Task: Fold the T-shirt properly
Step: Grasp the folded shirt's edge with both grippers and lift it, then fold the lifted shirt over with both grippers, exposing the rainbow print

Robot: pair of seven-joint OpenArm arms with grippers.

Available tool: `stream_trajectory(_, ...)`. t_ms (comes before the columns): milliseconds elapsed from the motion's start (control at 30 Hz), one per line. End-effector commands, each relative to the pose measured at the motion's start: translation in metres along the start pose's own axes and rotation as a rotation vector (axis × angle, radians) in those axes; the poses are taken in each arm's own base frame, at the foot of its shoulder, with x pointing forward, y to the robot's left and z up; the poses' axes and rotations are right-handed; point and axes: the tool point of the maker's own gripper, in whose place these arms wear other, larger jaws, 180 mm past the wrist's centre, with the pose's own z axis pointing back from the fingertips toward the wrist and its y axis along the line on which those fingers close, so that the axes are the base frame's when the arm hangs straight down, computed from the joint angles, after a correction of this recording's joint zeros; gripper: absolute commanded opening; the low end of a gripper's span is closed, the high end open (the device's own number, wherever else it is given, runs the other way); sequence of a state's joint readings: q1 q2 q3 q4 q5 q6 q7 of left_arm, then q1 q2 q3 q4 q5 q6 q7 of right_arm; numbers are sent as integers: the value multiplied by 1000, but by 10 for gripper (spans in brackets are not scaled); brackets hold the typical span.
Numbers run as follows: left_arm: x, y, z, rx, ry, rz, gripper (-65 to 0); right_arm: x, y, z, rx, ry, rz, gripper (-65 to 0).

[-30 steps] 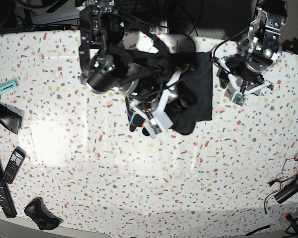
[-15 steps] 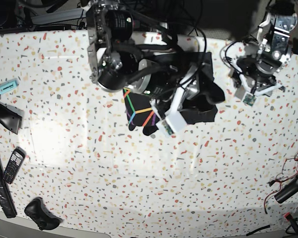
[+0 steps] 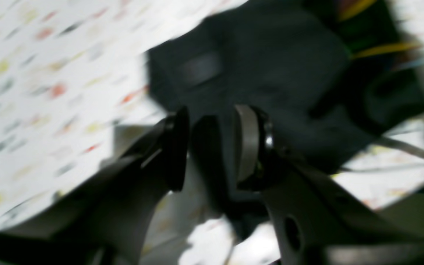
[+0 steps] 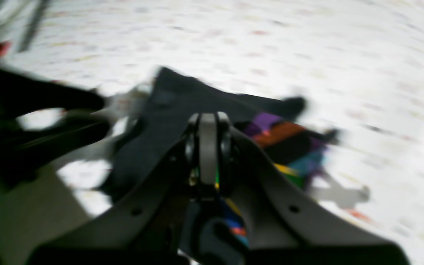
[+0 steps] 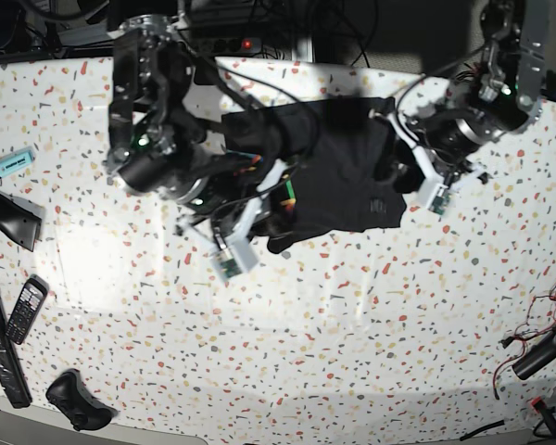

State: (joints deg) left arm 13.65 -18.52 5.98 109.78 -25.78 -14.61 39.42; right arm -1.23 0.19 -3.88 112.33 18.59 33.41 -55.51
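The black T-shirt point(image 5: 343, 176) lies bunched at the back middle of the speckled table point(image 5: 287, 352). A bit of rainbow print shows at its left edge. My right gripper point(image 5: 283, 199) is at that left edge. In the right wrist view its pads point(image 4: 208, 147) are pressed together, shut on nothing above the T-shirt point(image 4: 182, 99), with coloured print just beneath. My left gripper point(image 5: 403, 181) is at the shirt's right edge. In the blurred left wrist view the gripper point(image 3: 212, 147) has its jaws apart, with the black fabric point(image 3: 271, 73) lying below them.
At the left edge lie a light-blue marker point(image 5: 11, 163), a black wedge point(image 5: 9, 215), a phone point(image 5: 25, 309), a long black bar point(image 5: 0, 338) and a black controller point(image 5: 74, 399). Cables and a black tool point(image 5: 537, 350) sit at the right edge.
My right arm swung left while the shirt stayed about where it was. My left gripper rose above the right edge and its jaws narrowed.
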Motion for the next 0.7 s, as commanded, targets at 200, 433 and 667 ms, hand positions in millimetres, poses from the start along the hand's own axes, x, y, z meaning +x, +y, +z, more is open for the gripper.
stream_trajectory(200, -35, -10, -15, 17, 28, 92, -463, -19, -39, -10, -42, 18, -66, -650)
stream_trajectory(433, -95, 37, -43, 143, 213, 75, -463, -59, -60, -34, -66, 157, -115, -650)
stream_trajectory(667, -91, 79, -68, 204, 214, 62, -463, -89, -66, -22, -93, 232, -107, -650)
